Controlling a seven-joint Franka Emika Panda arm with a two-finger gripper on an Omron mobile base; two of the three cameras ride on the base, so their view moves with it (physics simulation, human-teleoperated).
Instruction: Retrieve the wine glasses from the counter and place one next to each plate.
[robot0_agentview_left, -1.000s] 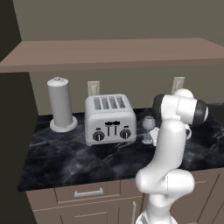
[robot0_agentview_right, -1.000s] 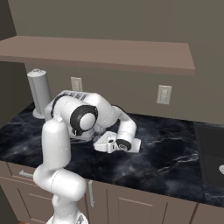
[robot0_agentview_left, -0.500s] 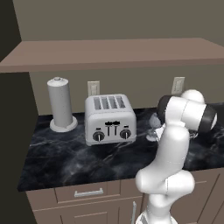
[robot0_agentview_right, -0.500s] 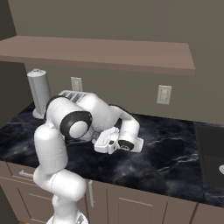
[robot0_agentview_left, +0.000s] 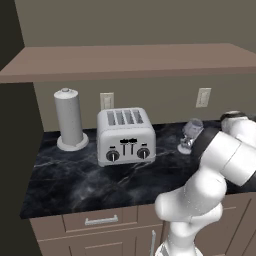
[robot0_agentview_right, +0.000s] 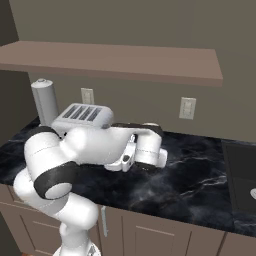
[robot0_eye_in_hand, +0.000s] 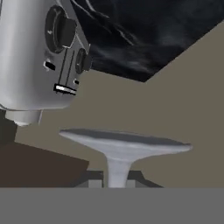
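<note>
One wine glass (robot0_agentview_left: 191, 133), clear and greyish, stands roughly upright just right of the toaster and above the counter (robot0_agentview_left: 95, 182). In the hand view its round foot (robot0_eye_in_hand: 127, 143) spreads wide, and its thin stem runs down between the tips of my gripper (robot0_eye_in_hand: 117, 181), which is shut on it. That view is rolled over, so the counter (robot0_eye_in_hand: 148, 30) is at its top. Whether the foot touches the marble I cannot tell. My arm's elbow (robot0_agentview_left: 225, 157) bulks in front of the glass's right side. The plates are out of view.
A silver four-slot toaster (robot0_agentview_left: 125, 135) (robot0_agentview_right: 82, 116) sits close to the glass's left. A tall paper-towel roll (robot0_agentview_left: 69, 120) (robot0_agentview_right: 45, 102) stands further left. A brown shelf (robot0_agentview_left: 130, 60) hangs low overhead. A dark recess (robot0_agentview_right: 240, 167) lies at the counter's right end.
The glass has shifted a little to the right, away from the toaster, with the gripper on its stem. The arm's elbow has swung out to the right.
</note>
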